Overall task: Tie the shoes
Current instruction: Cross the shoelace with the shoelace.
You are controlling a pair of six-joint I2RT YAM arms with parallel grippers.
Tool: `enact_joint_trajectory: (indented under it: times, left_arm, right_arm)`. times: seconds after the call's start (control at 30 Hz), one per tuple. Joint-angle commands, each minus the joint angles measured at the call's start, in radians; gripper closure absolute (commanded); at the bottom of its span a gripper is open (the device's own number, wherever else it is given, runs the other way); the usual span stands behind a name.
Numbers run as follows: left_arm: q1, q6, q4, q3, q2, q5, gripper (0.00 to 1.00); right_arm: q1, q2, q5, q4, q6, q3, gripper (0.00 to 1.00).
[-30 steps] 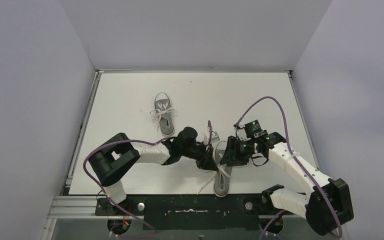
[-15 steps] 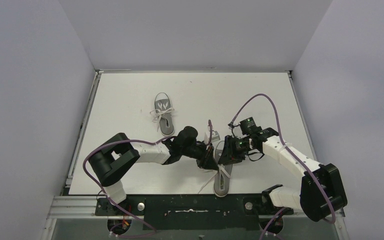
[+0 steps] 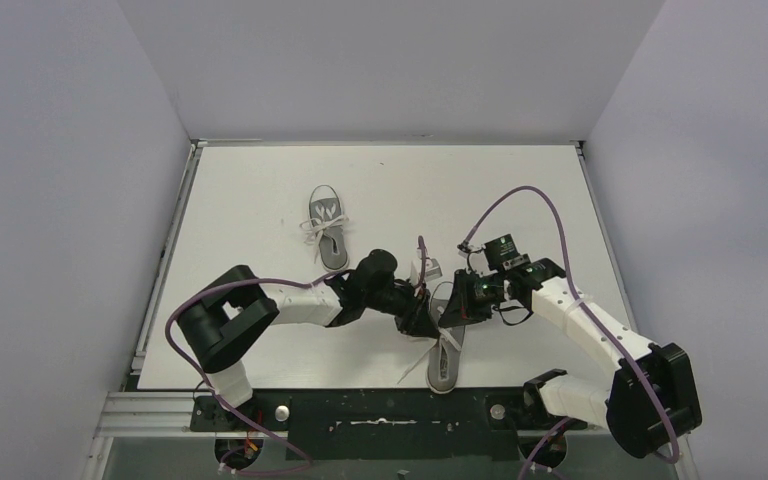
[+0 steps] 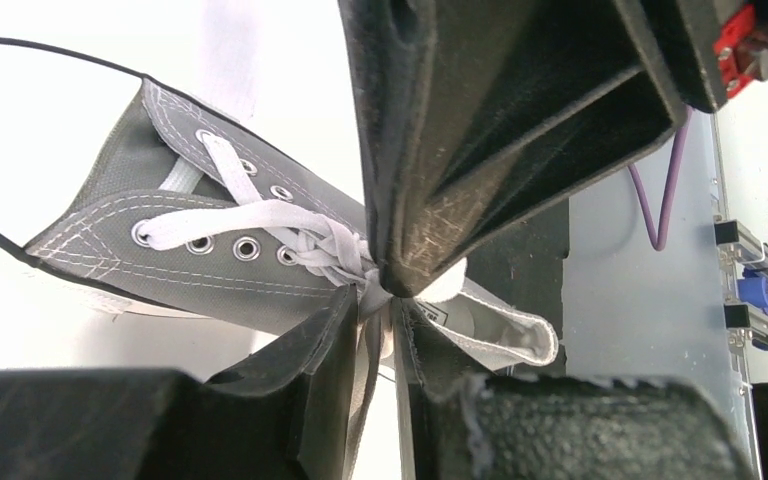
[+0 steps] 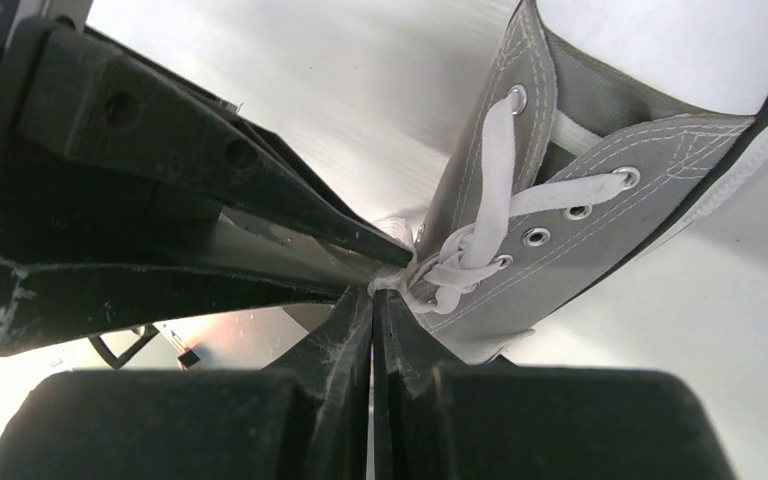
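Observation:
Two grey shoes lie on the white table. The near shoe (image 3: 445,350) lies between both arms, and the far shoe (image 3: 327,228) lies apart at the back left. My left gripper (image 3: 422,322) and right gripper (image 3: 449,312) meet tip to tip over the near shoe's lacing. In the left wrist view the left gripper (image 4: 378,300) stands slightly apart, with a strand of white lace (image 4: 372,350) hanging loosely between its fingers. The right gripper (image 5: 373,298) is shut, pinching the lace (image 5: 392,281) at the crossing beside the shoe (image 5: 580,250).
The far shoe's laces spread out over the table beside it. Purple cables (image 3: 520,195) loop above the right arm and along the left arm. The metal rail (image 3: 160,410) and the arm bases line the table's near edge, just behind the near shoe's heel.
The right gripper has closed from part open to shut at the lace crossing. The left gripper's jaws have parted a little. The shoes have stayed put.

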Motion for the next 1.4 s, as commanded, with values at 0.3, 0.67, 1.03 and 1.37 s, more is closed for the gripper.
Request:
enact_joint_trajectory:
  times: [0.3, 0.67, 1.03, 1.37]
  left_arm:
    - [0.017, -0.018, 0.028, 0.063, 0.043, 0.013, 0.77]
    - [0.036, -0.129, 0.181, 0.022, 0.052, -0.004, 0.72]
    - [0.011, -0.180, 0.249, 0.005, 0.064, 0.001, 0.69]
    - [-0.017, -0.215, 0.322, 0.005, 0.114, -0.011, 0.69]
  right_arm:
    - [-0.009, -0.045, -0.082, 0.025, -0.006, 0.000, 1.00]
    - [-0.008, -0.067, -0.103, 0.025, 0.011, -0.019, 1.00]
    - [-0.007, -0.077, -0.099, 0.082, 0.058, -0.038, 1.00]
    - [0.001, -0.097, -0.075, 0.130, 0.126, -0.063, 1.00]
